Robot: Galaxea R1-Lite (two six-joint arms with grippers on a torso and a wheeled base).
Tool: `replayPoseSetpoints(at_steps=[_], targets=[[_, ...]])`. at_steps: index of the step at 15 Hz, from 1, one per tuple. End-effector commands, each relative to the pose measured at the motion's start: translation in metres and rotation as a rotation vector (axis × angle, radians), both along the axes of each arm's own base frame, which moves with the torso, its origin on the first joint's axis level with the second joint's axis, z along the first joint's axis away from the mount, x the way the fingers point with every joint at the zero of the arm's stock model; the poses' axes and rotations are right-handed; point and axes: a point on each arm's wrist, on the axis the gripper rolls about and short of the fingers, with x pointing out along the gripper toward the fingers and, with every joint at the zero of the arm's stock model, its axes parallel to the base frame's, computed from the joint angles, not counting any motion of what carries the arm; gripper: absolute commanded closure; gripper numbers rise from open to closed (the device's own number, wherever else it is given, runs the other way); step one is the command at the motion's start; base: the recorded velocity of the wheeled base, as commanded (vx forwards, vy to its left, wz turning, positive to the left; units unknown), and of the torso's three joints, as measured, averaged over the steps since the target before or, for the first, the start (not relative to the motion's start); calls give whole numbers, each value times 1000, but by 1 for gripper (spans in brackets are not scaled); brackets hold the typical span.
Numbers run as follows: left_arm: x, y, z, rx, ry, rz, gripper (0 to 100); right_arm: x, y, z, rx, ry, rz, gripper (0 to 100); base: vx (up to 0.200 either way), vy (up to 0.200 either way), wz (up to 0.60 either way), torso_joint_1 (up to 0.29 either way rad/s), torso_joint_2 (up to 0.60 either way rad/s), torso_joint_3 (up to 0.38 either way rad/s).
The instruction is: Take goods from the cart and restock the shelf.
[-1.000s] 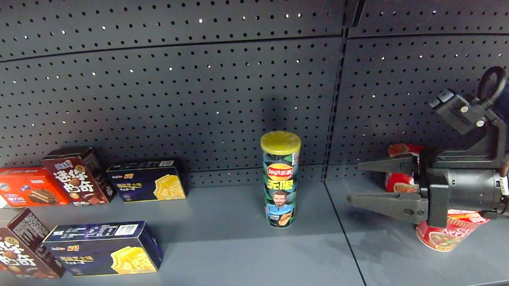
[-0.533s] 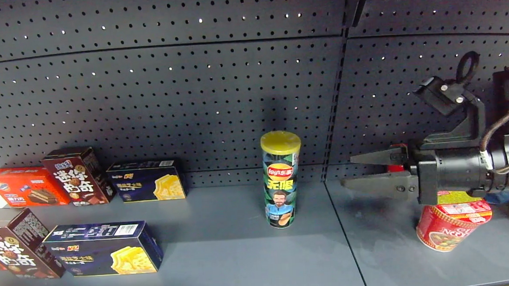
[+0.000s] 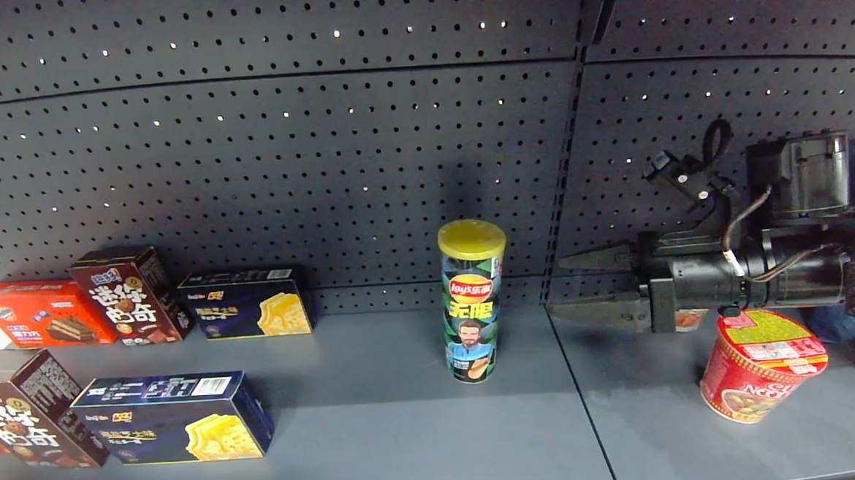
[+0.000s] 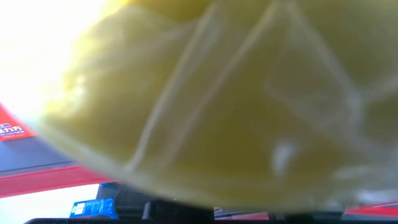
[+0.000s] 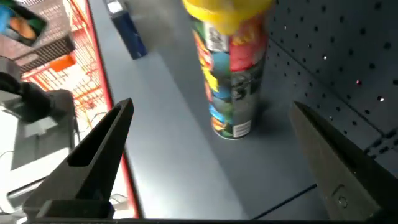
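A tall chip can (image 3: 473, 303) with a yellow lid stands upright mid-shelf by the pegboard. My right gripper (image 3: 556, 287) hangs open to the right of it, fingers pointing at the can with nothing between them. The right wrist view frames the chip can (image 5: 233, 68) between the spread fingers of that gripper (image 5: 211, 109), still some way off. A red cup noodle (image 3: 760, 376) with a yellow-green lid stands on the shelf under the right arm, slightly tilted. A pale yellow translucent thing (image 4: 217, 93) sits right against the left wrist camera.
Several snack boxes lie at the shelf's left: dark blue ones (image 3: 177, 418) (image 3: 248, 304), brown ones (image 3: 130, 296) (image 3: 23, 411) and an orange one (image 3: 40, 313). Bare shelf (image 3: 379, 440) lies around the can. A red pack (image 3: 689, 319) is half hidden behind the gripper. Red cart wire (image 5: 93, 81) shows off the shelf edge.
My right gripper has moved left toward the chip can, staying open. The cup noodle now stands uncovered. Can and boxes have not moved.
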Motion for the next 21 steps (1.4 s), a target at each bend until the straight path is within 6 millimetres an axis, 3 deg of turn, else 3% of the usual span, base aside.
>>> replayPoseSetpoints(at_steps=[1, 9, 21], targets=[[0, 0, 0, 2, -2, 0, 100, 16, 8, -16, -13, 29, 5, 0, 0, 0, 0, 0, 0, 0], [-1, 0, -1, 2, 6, 10, 100, 54, 26, -40, -52, -3, 20, 0, 0, 0, 0, 0, 0, 0], [-8, -1, -9, 0, 27, 16, 100, 68, 59, -56, -67, 4, 87, 0, 0, 0, 0, 0, 0, 0]])
